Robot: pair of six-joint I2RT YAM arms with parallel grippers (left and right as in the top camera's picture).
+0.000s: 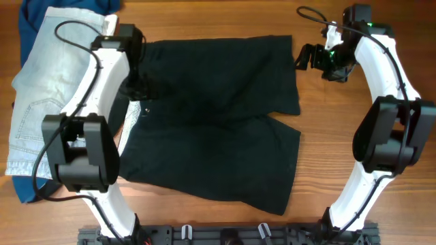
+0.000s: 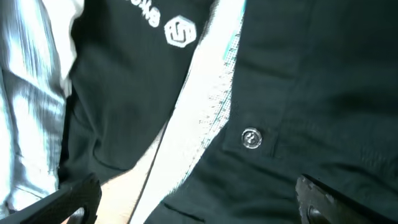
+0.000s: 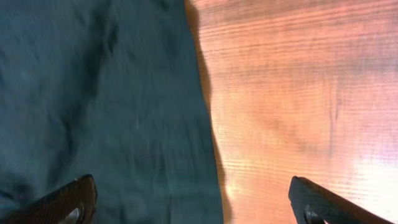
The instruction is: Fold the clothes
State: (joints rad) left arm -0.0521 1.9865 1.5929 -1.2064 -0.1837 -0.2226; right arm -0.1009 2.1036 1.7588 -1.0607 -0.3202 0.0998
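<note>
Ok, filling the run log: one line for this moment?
black shorts: flat, unfolded | left hand: open, over button | right hand: open, over leg hem

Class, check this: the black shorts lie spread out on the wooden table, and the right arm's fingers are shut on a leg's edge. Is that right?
Not quite. The black shorts do lie spread out on the wooden table, but the right gripper is open: the right wrist view shows its fingers wide apart at the leg's edge, holding nothing.
</note>
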